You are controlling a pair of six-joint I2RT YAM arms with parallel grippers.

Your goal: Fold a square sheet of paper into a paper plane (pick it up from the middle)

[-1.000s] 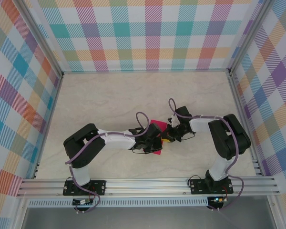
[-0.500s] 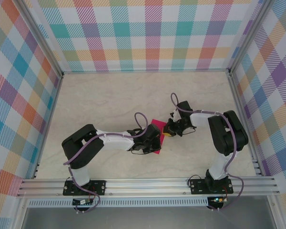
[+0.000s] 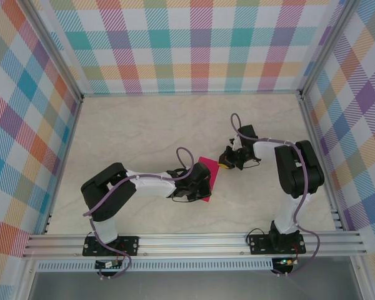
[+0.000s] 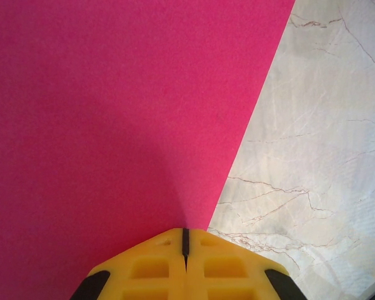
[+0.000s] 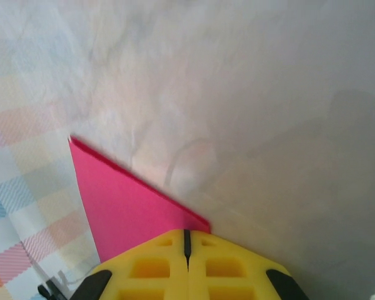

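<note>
The magenta-pink sheet of paper (image 3: 208,170) lies on the marble table between the two arms; its far edge looks doubled, as if folded over. My left gripper (image 3: 204,186) is shut, its yellow tips (image 4: 185,232) pressed down on the sheet (image 4: 112,112) close to its right edge. My right gripper (image 3: 224,165) is also shut, with its tips (image 5: 187,234) at the sheet's (image 5: 122,203) far right corner. I cannot tell whether they touch the paper. Nothing is pinched between either pair of fingers.
The pale marble table (image 3: 144,131) is boxed in by plaid walls (image 3: 194,50) on three sides. A metal rail (image 3: 194,240) with both arm bases runs along the near edge. The left arm's body (image 3: 112,187) lies low over the near left.
My right gripper has slid up and to the right along the paper's edge, out to its far corner. The left gripper has stayed pressed on the sheet, almost still.
</note>
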